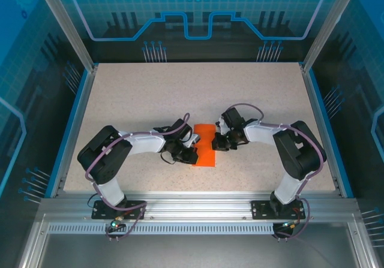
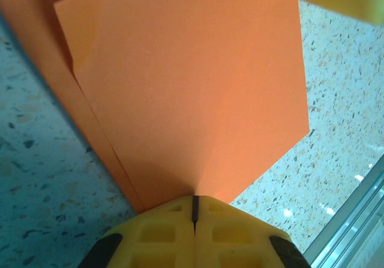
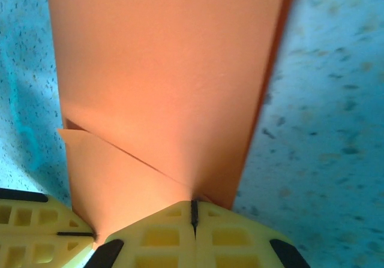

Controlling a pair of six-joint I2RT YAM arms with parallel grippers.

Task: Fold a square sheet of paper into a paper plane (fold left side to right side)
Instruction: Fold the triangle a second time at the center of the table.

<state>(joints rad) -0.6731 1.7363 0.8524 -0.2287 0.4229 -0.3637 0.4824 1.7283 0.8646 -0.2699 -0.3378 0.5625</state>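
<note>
Pressed together, the left jaws and the right jaws each press down on the orange sheet (image 1: 204,147). It lies creased into a shape longer than it is wide at the middle of the desk (image 1: 180,94), between my two wrists. From my left wrist, the sheet's upper layer shows angled edges over a lower layer whose long edge runs just beside it. From my right wrist, a slanted fold edge crosses the paper just ahead of the shut seam, with the left jaws just beside at lower left. Speckled desk lies bare beyond the sheet and on both flanks, and the metal rail (image 2: 360,214) runs near. My left arm (image 1: 141,143) and right arm (image 1: 267,131) are bent at the elbows, forearms reaching inward, wrists low.
</note>
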